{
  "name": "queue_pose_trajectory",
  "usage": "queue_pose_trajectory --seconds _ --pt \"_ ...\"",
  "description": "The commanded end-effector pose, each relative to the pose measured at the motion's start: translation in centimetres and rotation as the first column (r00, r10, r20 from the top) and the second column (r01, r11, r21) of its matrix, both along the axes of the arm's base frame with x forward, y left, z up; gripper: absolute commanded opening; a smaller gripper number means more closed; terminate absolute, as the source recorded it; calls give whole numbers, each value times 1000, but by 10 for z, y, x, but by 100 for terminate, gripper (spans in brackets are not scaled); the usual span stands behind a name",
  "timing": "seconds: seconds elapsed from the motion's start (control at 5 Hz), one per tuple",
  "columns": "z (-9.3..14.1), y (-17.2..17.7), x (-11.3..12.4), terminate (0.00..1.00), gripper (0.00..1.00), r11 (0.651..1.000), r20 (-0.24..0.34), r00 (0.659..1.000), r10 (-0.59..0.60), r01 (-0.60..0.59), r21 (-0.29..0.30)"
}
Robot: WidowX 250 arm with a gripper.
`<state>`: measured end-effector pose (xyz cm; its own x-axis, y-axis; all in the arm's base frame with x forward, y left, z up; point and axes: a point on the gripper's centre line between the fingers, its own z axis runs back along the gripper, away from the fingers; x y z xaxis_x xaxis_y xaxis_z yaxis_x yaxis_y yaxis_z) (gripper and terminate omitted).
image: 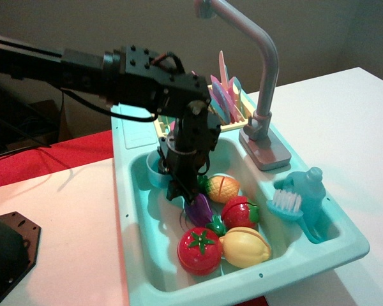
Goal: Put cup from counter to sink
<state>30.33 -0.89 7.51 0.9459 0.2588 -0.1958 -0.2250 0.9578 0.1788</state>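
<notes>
Fingers of my gripper (pixel 180 190) pinch the cup (pixel 155 171) rim, low inside the sink (pixel 150 245), beside the toy eggplant (pixel 198 210).

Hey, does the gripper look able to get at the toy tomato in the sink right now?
Probably yes. The tomato sits at the near end of the sink, open from above, with the gripper low in the basin just behind it. But it appears to have the cup beside it, possibly held.
</notes>
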Motion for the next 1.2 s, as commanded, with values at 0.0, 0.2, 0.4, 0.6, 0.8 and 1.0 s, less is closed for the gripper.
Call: queue_pose_trajectory --seconds 0.0,0.2,0.4,0.6,0.8,1.0 --pt "-3 -2 1 0 0 1000 24 1000 0 0 15" --pt "4 4 2 0 100 997 34 998 48 -50 58" --pt "9 5 3 0 100 997 44 998 43 -45 61" --pt "13 6 5 0 100 997 44 998 44 -47 61" --pt "17 10 5 0 100 996 46 997 54 -57 62" --pt "21 10 3 100 100 996 45 997 57 -60 62"
